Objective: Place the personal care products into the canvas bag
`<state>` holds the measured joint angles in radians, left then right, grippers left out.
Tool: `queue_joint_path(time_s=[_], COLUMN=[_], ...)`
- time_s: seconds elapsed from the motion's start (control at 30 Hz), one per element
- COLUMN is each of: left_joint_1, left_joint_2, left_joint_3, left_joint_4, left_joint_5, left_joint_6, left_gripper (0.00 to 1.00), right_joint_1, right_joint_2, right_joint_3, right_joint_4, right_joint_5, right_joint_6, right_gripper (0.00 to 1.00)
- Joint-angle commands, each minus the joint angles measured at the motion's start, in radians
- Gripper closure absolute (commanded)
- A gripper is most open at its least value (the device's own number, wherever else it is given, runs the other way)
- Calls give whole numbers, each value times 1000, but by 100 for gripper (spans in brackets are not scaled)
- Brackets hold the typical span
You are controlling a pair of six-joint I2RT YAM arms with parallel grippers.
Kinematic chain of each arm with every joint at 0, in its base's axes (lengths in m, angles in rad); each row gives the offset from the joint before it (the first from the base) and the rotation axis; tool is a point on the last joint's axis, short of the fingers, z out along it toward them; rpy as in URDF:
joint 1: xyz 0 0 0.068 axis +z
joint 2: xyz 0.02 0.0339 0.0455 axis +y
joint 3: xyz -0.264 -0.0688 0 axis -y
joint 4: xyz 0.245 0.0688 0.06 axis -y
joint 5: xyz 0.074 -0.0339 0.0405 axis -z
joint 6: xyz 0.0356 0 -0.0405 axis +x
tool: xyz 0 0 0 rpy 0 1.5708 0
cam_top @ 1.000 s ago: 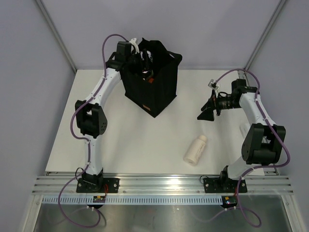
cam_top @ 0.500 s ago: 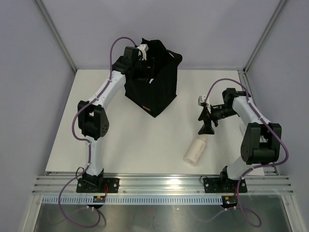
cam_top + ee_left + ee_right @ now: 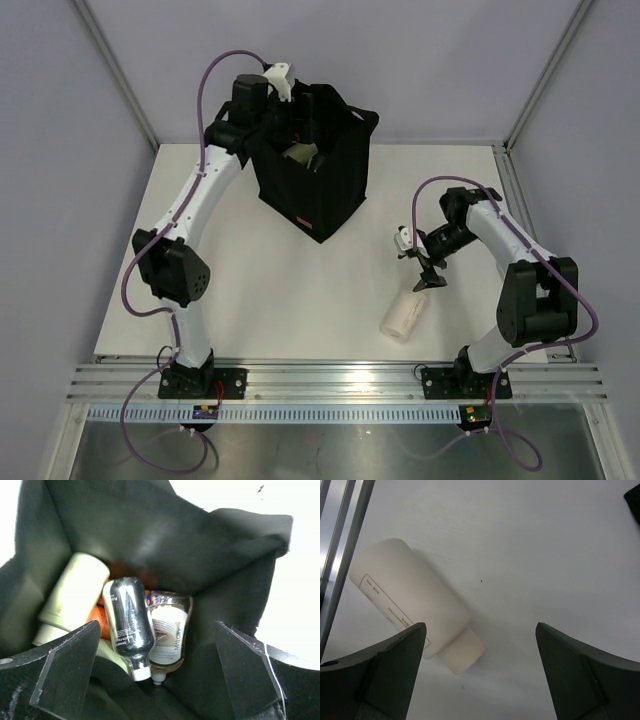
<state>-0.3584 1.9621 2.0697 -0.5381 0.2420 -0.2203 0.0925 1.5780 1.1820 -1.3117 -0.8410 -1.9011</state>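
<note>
Left gripper (image 3: 156,626): jaws wide apart with nothing between them, hanging over the mouth of the bag (image 3: 318,185) at upper centre of the top view. Your wrist view looks at a slant into it.
- The silver bottle (image 3: 131,617) lies on top of the pile, cap toward the bottom of the frame.
- The amber bottle (image 3: 167,634) touches its right side.
- The green bottle (image 3: 70,597) is at upper left.
- A patch of orange bottle (image 3: 97,620) shows between green and silver.

They lie heaped rather than upright, probably because they were released from above. You cannot confirm the count, since the lower layer is hidden.

Right gripper (image 3: 480,625): jaws spread and empty, pointing down at the table (image 3: 250,290) right of centre. The cream bottle (image 3: 405,595) lies on its side just below and left of it in the top view, cap end toward the gripper. It is the only bottle outside the bag. In your wrist view the cap sits near the midline between the fingers, and the body runs off to upper left.

Judgement: the jaws are open above the cap end so you can descend and close. The bottle's axis lies diagonal to the jaw line, so turn the wrist and shift toward the body first. A grip on the neck of a round bottle may let it swing or roll out.
</note>
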Motion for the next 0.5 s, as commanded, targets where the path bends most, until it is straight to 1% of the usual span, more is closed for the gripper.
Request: queue_joint_path(time_s=[0.0, 0.03, 0.07, 0.1, 0.13, 0.17, 0.2, 0.23, 0.27, 0.3, 0.33, 0.37, 0.47], left_joint_1=[4, 4, 6, 12, 13, 15, 24, 26, 29, 36, 39, 44, 59], left_joint_2=[-158, -182, -239, -271, -348, -389, -434, -478, -567, -612, -655, -734, -848], left_joint_3=[58, 53, 43, -8, -48, -93, -202, -259, -314, -421, -472, -518, -687], left_joint_4=[30, 20, 12, 3, 4, 6, 19, 26, 32, 42, 46, 46, 49], left_joint_5=[17, 8, -16, -27, -55, -67, -81, -95, -124, -138, -165, -181, -231], left_joint_6=[62, 74, 87, 108, 116, 128, 133, 137, 139, 139, 136, 125, 79], left_gripper=[1, 1, 1, 1, 1, 1, 1, 1, 1, 1, 1, 1, 1], right_joint_1=[62, 76, 104, 113, 122, 127, 130, 130, 133, 142, 148, 157, 208], right_joint_2=[4, -3, -6, -9, -4, -3, 0, 2, 1, 2, -3, -6, -10], right_joint_3=[15, 4, -13, -43, -57, -71, -91, -100, -110, -123, -133, -154, -189], right_joint_4=[-164, -153, -146, -143, -138, -141, -142, -144, -143, -132, -120, -103, -32], right_joint_5=[109, 135, 184, 206, 242, 258, 270, 282, 304, 313, 328, 335, 339], right_joint_6=[-306, -314, -317, -326, -349, -364, -378, -397, -404, -408, -406, -403, -348], right_gripper=[0, 1, 1, 1, 1, 0, 0, 0, 0, 0, 1, 0, 0])
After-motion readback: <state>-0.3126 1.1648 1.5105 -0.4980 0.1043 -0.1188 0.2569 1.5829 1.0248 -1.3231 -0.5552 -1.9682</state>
